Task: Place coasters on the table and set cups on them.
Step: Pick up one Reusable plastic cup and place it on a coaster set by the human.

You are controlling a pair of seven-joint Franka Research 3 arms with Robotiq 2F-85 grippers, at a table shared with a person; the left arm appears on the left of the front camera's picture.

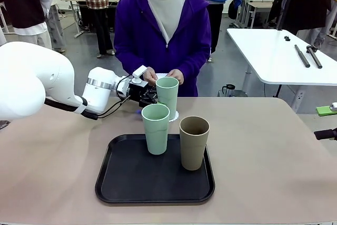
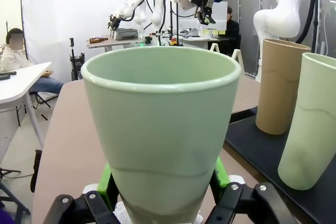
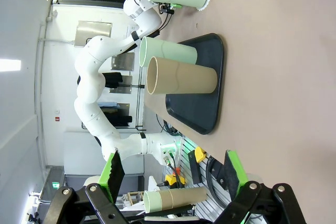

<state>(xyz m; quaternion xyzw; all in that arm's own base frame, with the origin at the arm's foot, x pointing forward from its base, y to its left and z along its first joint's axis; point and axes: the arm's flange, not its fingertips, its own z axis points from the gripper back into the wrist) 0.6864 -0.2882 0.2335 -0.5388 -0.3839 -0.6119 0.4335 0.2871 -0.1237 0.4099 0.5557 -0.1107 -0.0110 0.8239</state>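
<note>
– Cups nearest us, where do they stand?
– Two are on the black tray (image 1: 108,183) at the near side of the worktop (image 1: 263,156): a mint cup (image 1: 156,128) towards the tray's far left, and a brown cup (image 1: 194,142) just beside it on the right. Neither has a coaster under it, so I judge both are not yet dealt with.
– And the right fingers?
– The right fingers (image 3: 112,174) stand wide apart with nothing between them, off to the side. They are probably parked there to leave the left arm room.
– Past the tray?
– The second mint cup (image 1: 167,97) stands upright just beyond the tray's far rim, on a white lacy coaster (image 1: 175,115) whose scalloped edge shows at the base. The left fingers (image 2: 108,182) are clamped on its lower wall from either side. A low grip like that should stop a tall tapered cup from tipping as it is set.
– So is it down?
– It looks seated, though the grip is not released. The next move would be to let go and back off level, without dragging the paper.
– Farthest?
– At the far edge the person's hands (image 1: 177,76) hold something white (image 1: 161,74), likely more coasters, ready to lay
</note>
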